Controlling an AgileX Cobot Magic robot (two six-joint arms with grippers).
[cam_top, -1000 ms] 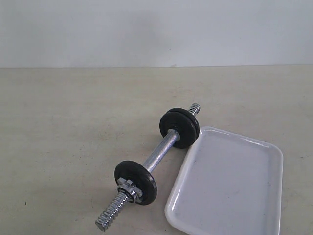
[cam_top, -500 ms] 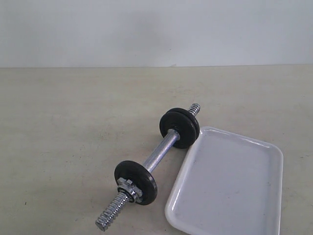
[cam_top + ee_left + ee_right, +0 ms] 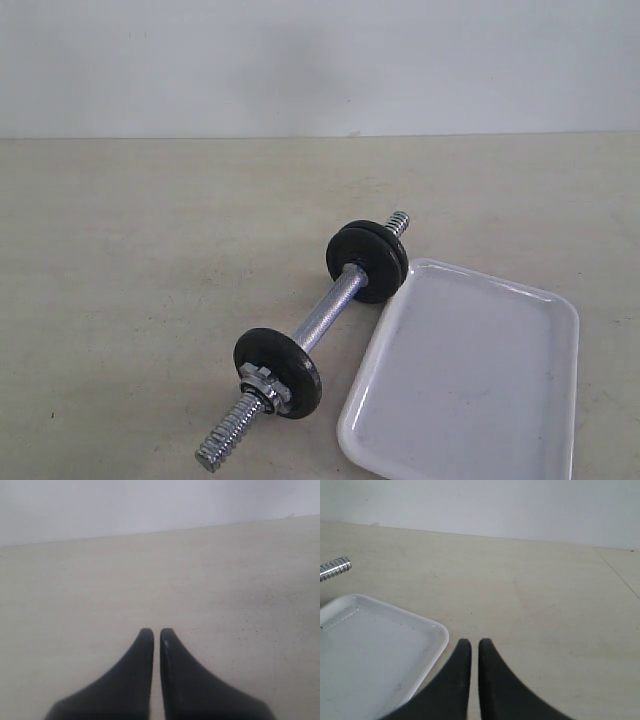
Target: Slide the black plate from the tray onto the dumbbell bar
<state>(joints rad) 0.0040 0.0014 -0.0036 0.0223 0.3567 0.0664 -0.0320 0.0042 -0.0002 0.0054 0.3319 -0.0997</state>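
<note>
Right claw (image 3: 470, 644) was pressed together, tray (image 3: 395, 611) just beside it, bar (image 3: 334, 567) beyond; left claw (image 3: 153, 632) together too.

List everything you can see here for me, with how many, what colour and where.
dumbbell bar: 1, chrome, lying on the table, left of the tray in the exterior view
black plates: 3, black, all on the bar; two together at the far end, one at the near end
star nut: 1, silver, on the near threaded end, against the single plate
tray: 1, white, beside the bar, nothing on the part in view
table: 1, beige, under everything
wall: 1, white, behind the table
left jaws: 1 pair, black, shut, over bare table
right jaws: 1 pair, black, shut, near a tray corner
</note>
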